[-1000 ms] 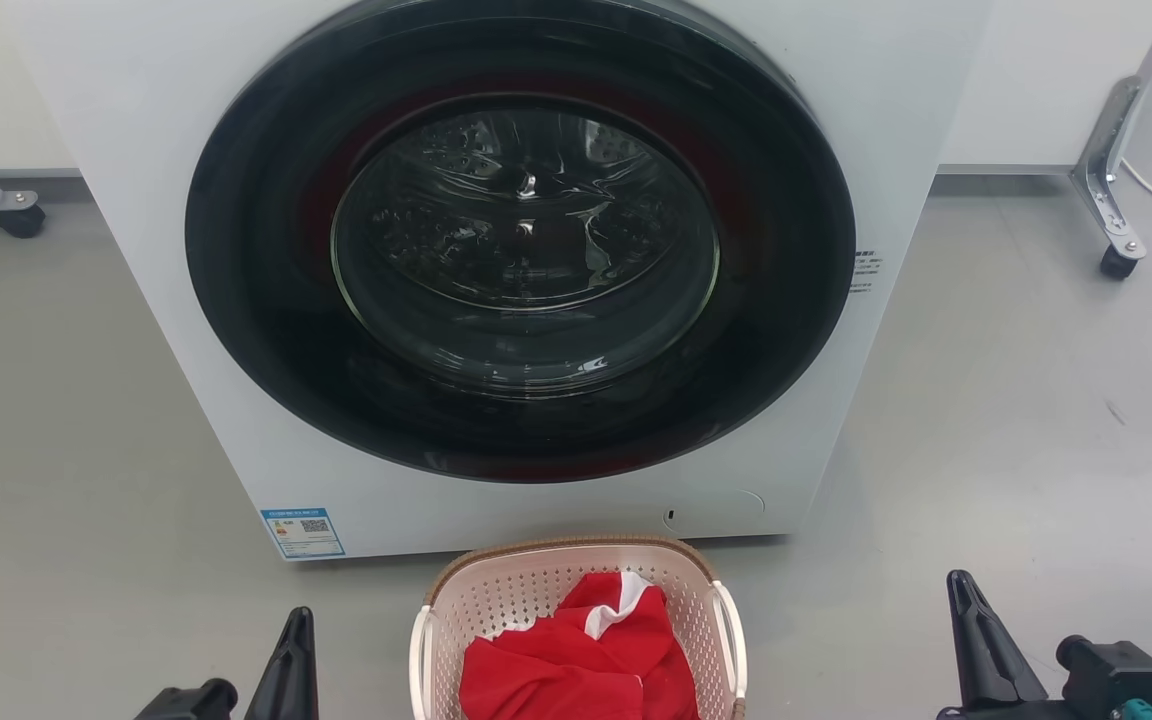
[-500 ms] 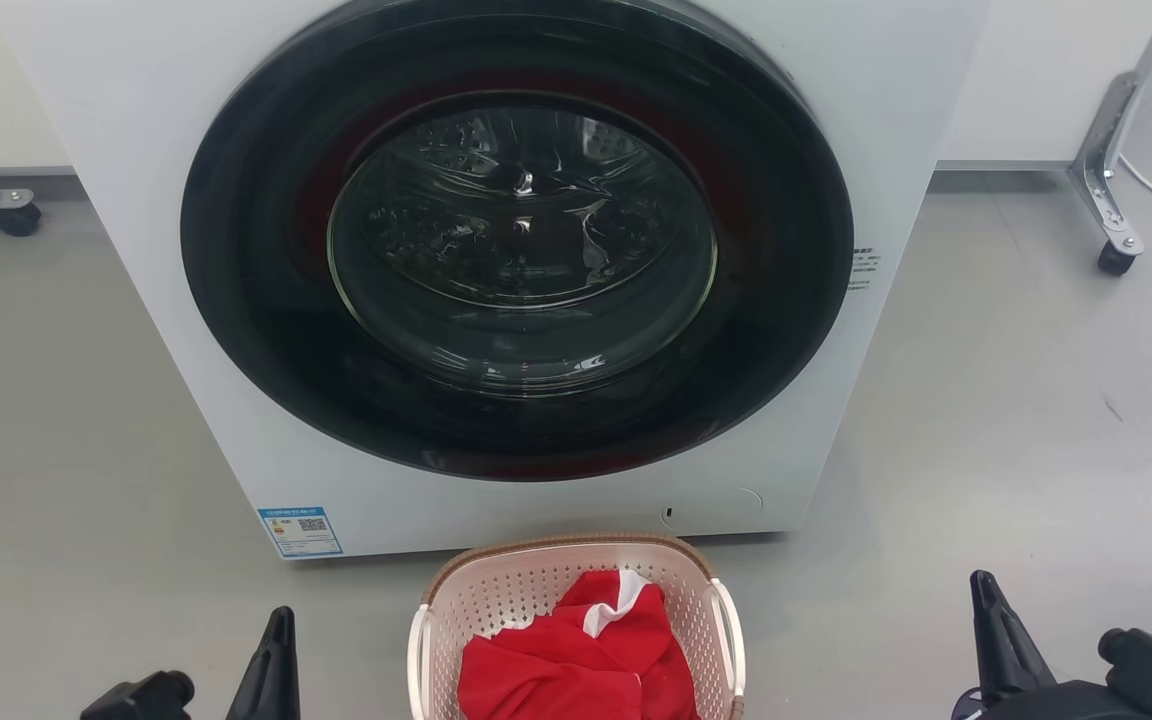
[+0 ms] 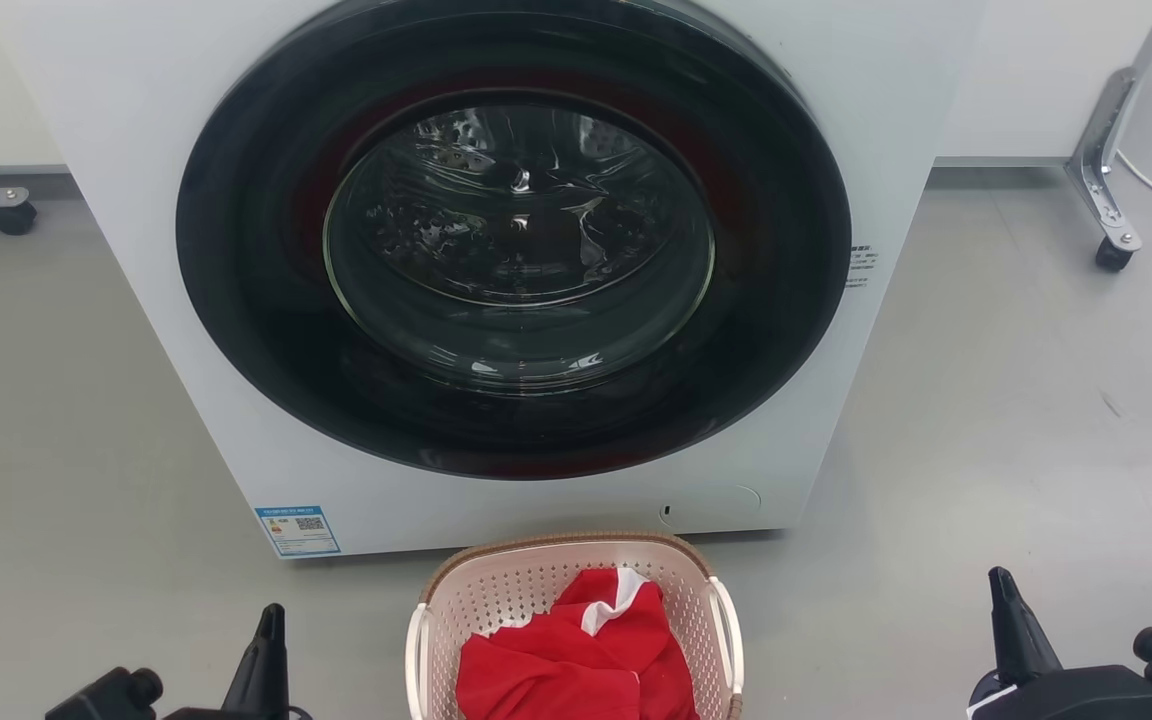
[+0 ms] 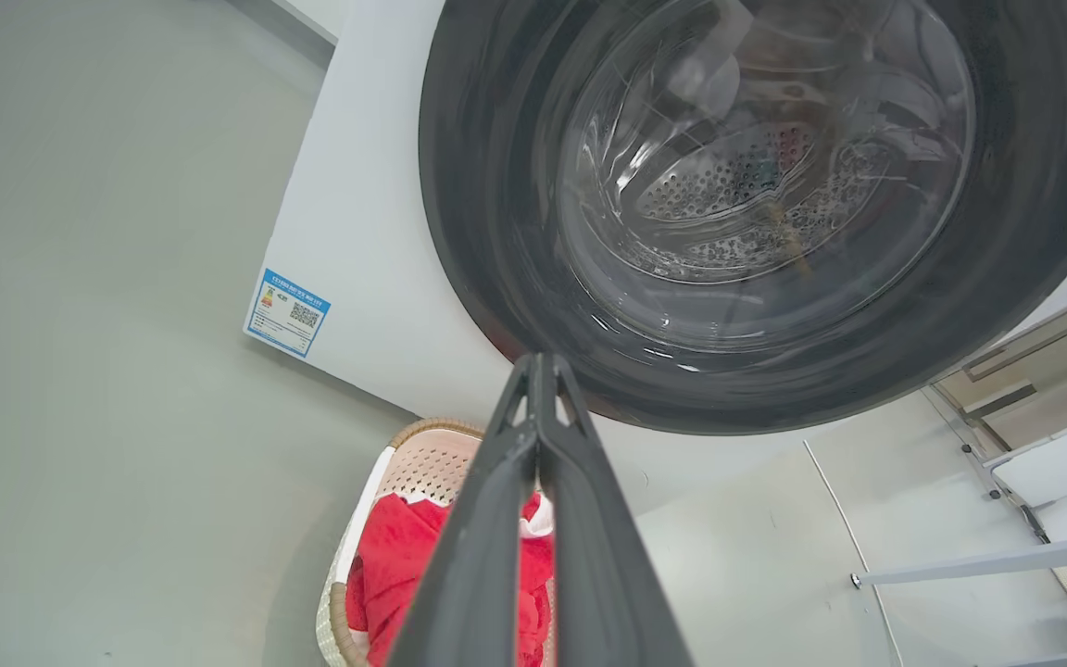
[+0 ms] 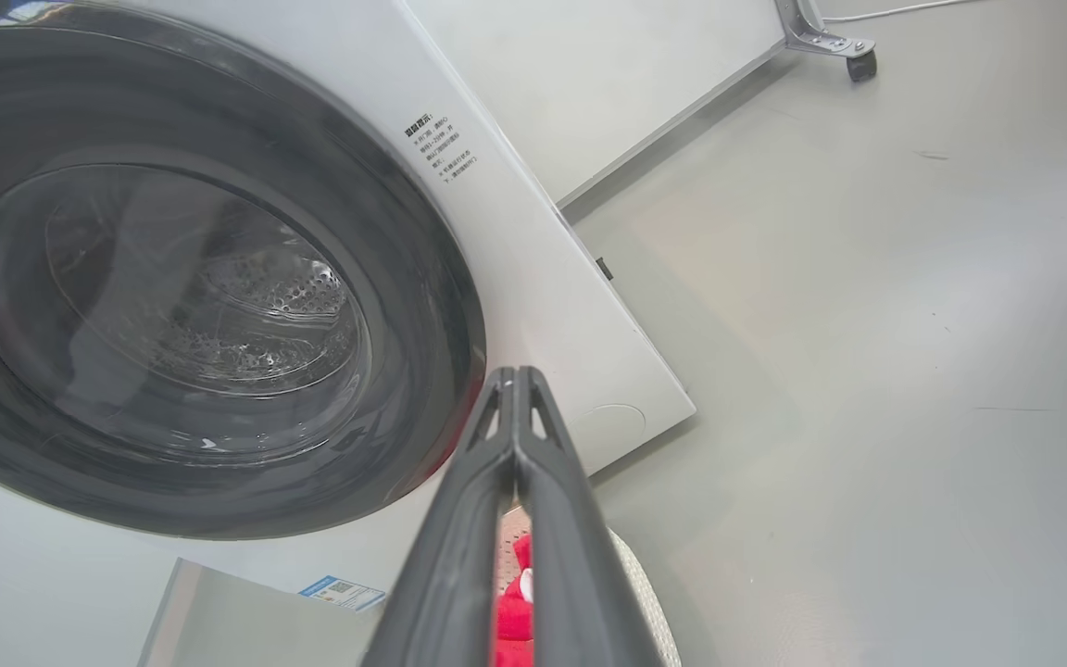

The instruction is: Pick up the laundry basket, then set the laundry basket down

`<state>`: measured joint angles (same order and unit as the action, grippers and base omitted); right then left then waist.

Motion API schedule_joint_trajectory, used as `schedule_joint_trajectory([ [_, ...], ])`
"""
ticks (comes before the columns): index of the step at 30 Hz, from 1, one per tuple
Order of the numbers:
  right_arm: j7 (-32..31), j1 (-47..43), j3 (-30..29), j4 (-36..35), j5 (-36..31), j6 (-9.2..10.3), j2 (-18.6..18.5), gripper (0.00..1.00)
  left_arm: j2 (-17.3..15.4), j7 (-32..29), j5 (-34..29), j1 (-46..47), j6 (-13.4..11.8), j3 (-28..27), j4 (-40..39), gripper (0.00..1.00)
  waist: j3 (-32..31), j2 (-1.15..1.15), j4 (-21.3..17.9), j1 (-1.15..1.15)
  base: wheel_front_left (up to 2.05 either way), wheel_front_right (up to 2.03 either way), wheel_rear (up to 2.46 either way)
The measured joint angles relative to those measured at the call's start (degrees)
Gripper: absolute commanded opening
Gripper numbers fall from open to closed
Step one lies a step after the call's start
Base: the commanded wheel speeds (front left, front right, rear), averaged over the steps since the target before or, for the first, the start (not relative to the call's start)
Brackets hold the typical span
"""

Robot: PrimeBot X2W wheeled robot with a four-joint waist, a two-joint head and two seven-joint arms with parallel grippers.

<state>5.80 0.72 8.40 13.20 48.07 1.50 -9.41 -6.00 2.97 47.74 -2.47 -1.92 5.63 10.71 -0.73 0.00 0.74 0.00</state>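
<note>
On the floor (image 3: 986, 400), just in front of the washing machine (image 3: 513, 240): laundry basket (image 3: 511, 590), upright and level, its near edge cut off by the bottom of the head view. Red cloth (image 3: 566, 660) with a white patch is bunched inside.

Left gripper (image 3: 271, 625) and right gripper (image 3: 1008, 600) sit low, 1 on each side of the basket, both well apart from it. Wrist views show the 2 fingers of each pressed together at the tips, so both are closed with nothing between them.

Basket down with both arms clear fits 2 cases: ahead of the pick-up, or after the set-down. Can't split them from this.

Handling, my read:
- Thin perforated plastic, and the load looks like soft cloth, so light.
- Walls will likely flex if squeezed, and smooth plastic may slip under narrow fingers.
- Brown rim (image 3: 576, 540) looks stiffer than the walls.
- Best hold for any lift: left handle (image 3: 419, 650) and right handle (image 3: 731, 640), 1 per gripper, keeps it level and the cloth inside.
- A 1-sided grab would probably tip it.
</note>
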Motion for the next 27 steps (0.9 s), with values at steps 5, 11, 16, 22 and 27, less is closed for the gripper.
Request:
schedule_joint_trajectory([
  [5,-1.0,0.2,-1.3,0.3,3.6,-0.55,0.5,0.00,0.4,-0.9,3.5,0.7,0.8,-1.0,0.5,0.00,0.1,0.00,-0.1,0.00,0.00,0.00,0.00],
  [11,-2.3,1.2,-2.9,0.6,7.8,-1.52,1.2,0.00,0.7,-1.9,8.0,1.2,1.5,-1.9,1.1,0.00,0.2,0.00,-0.1,0.00,0.00,0.00,0.00],
  [16,-3.3,1.2,-4.3,1.0,11.4,-2.09,1.8,0.00,0.8,-2.7,11.6,1.8,2.3,-3.0,1.7,0.00,0.2,0.00,-0.2,0.00,0.00,0.00,0.00],
  [22,-4.6,1.4,-5.9,1.5,15.6,-3.04,2.4,0.00,1.1,-3.5,16.0,2.4,3.0,-3.9,2.1,0.00,0.3,0.00,-0.3,0.00,0.00,0.00,0.00],
  [27,-5.4,2.1,-7.1,1.8,19.1,-3.58,3.1,0.00,1.4,-4.4,19.6,3.0,4.0,-5.0,2.7,0.00,0.4,0.00,-0.3,0.00,0.00,0.00,0.00],
])
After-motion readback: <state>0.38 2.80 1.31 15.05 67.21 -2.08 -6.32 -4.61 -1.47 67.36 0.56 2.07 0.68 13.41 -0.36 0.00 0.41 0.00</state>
